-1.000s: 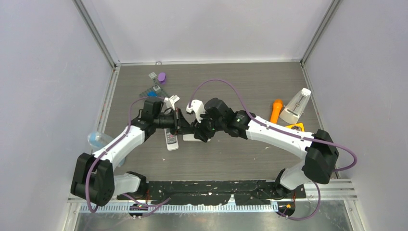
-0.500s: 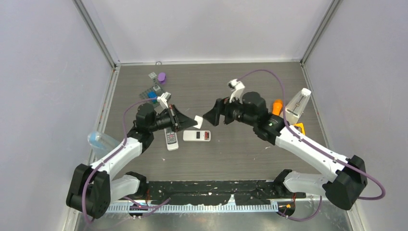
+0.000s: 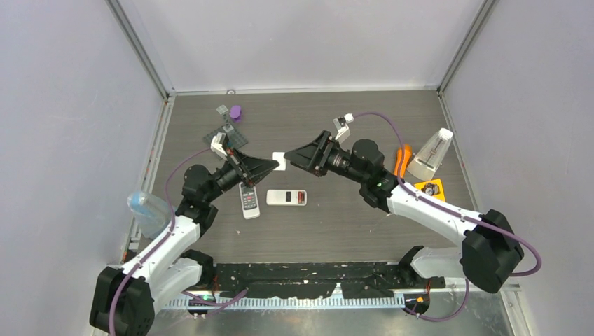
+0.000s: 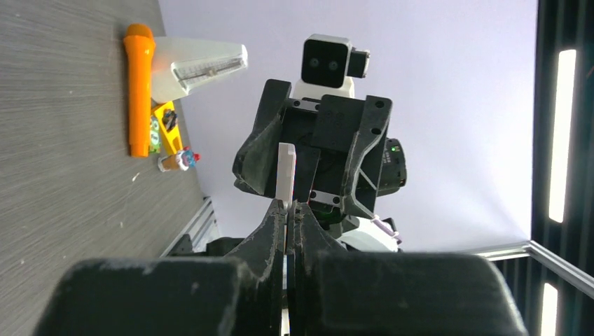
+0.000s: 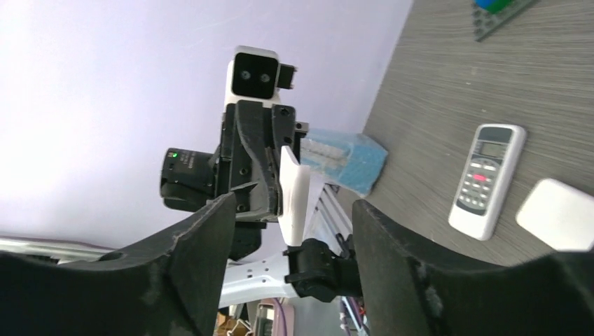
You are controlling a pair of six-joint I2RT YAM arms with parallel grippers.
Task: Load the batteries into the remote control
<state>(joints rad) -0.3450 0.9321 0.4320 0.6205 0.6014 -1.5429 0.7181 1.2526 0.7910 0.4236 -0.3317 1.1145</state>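
From above, left claw (image 3: 274, 166) clamps a white cover (image 3: 280, 162) tight, right claw (image 3: 287, 152) gapes toward it, and the remote (image 3: 286, 197) lies beneath them. I can't pick out the batteries. Left wrist: edge-thin hold, cover could twist. Right wrist: a mistimed handover drops it.

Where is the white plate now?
Top view, just left of centre: the left gripper pinches the white plate beyond the white remote, facing the open right gripper.

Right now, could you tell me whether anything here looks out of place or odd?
Only a thin white plate, pinched in the left gripper midair, facing the open right gripper; nothing spilled or damaged.
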